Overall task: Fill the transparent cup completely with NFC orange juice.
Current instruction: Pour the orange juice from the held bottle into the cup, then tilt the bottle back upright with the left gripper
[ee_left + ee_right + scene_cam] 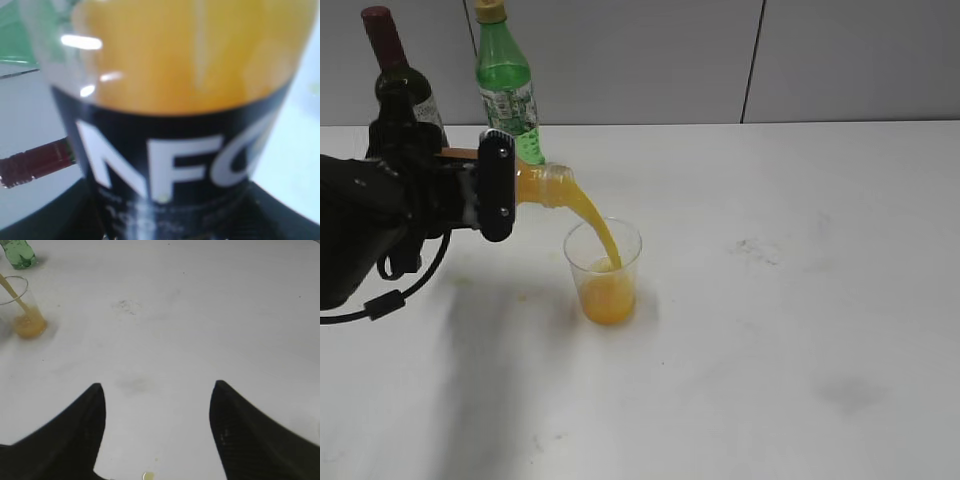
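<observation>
The transparent cup [603,270] stands on the white table, about half full of orange juice; it also shows in the right wrist view [20,307]. My left gripper [497,186] is shut on the NFC orange juice bottle [545,184], tipped sideways with its open mouth above the cup. A stream of orange juice [598,228] runs from the mouth into the cup. In the left wrist view the bottle [185,115] fills the frame, with its black label and white "NFC" lettering. My right gripper [157,390] is open and empty above bare table, right of the cup.
A green plastic bottle [506,85] with a yellow cap and a dark wine bottle [400,85] with a red cap stand at the back left, behind my left arm. Faint stains mark the table [820,300] to the right.
</observation>
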